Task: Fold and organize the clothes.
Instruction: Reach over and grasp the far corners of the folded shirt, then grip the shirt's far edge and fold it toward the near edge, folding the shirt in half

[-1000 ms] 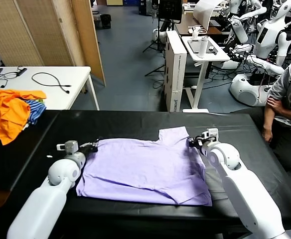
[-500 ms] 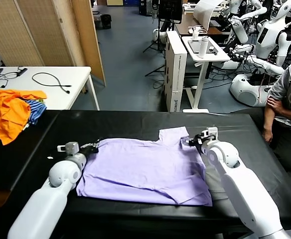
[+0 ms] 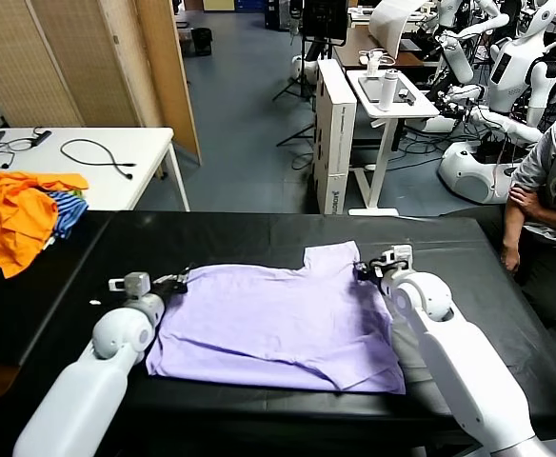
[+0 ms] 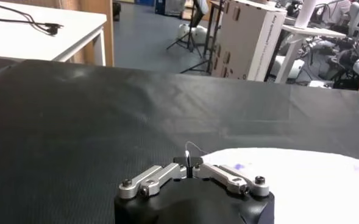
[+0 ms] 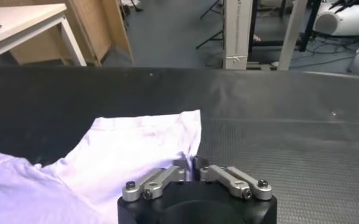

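Lying flat on the bench [image 3: 259,233] between both pincers, the shirt [image 3: 273,324] looks thin, light, floppy; left pincer [image 4: 189,165] pinches one edge, right pincer [image 5: 191,164] the sleeve hem, sensible holds

You will find no legible text in any view. The tall cardboard box beyond the desk [image 3: 259,238] carries a dark vertical marking on its front edge — too small to read. The T-shirt [image 3: 278,319] shows faint purple marks at its edge — not readable as characters.
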{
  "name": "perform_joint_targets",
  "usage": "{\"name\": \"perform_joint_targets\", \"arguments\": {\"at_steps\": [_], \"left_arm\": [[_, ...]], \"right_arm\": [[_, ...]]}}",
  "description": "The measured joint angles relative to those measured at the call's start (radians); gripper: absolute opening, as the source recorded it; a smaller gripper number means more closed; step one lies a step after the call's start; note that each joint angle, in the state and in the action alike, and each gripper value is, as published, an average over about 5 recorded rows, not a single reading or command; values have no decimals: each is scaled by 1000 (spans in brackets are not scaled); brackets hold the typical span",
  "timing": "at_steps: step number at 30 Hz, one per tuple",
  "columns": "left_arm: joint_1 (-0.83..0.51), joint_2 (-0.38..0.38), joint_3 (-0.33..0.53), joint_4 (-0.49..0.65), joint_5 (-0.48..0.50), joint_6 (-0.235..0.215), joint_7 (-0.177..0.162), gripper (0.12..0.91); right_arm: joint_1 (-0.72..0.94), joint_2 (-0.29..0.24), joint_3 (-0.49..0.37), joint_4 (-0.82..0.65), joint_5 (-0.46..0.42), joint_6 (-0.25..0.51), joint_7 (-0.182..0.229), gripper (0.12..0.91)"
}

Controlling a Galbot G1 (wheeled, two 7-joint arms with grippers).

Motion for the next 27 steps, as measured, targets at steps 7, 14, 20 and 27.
{"name": "perform_joint_targets", "arguments": {"at_steps": [7,14,20,27], "left_arm": [[36,27,-28,-61,-22,5,-6,154],[78,61,-62,-148,-44,-3,-12,154],[109,81,-86,-213,-53,-9,-20,154],[190,80,-137,-307,-45,-20,-20,154]], "right_arm": [[-32,-28,27,62,26,6,0,140],[-80,-55,56,129,55,7,1,140],[-124,-79,76,206,72,-11,12,140],[-199,-119,110,332,96,-29,23,140]]}}
